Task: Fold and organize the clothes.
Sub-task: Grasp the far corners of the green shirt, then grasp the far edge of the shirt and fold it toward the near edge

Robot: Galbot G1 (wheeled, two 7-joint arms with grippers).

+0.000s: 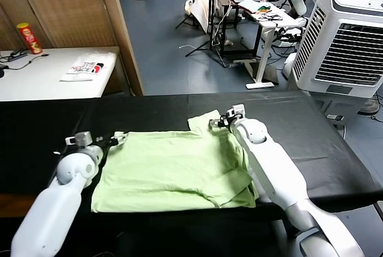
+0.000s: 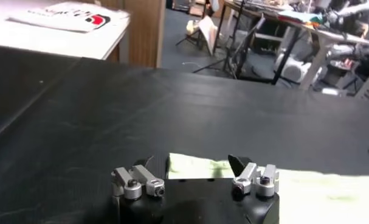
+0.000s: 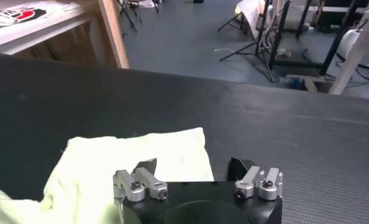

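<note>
The clothes are one pale green shirt [image 1: 173,170] lying flat on the black table [image 1: 317,131], with its right side folded over. My left gripper [image 1: 117,138] is low at the shirt's far left corner. In the left wrist view that gripper [image 2: 190,164] is open, and the corner of the cloth [image 2: 199,168] lies between its fingers. My right gripper [image 1: 216,123] is at the sleeve that sticks out at the far right. Seen from the right wrist, it [image 3: 191,165] is open too, with the sleeve edge [image 3: 135,152] under one finger and bare table under the other.
A white side table [image 1: 42,80] at the far left carries a printed packet [image 1: 84,67] and a red can [image 1: 28,37]. A wooden partition [image 1: 90,11] stands behind it. A white air cooler [image 1: 344,41] stands off the table's far right.
</note>
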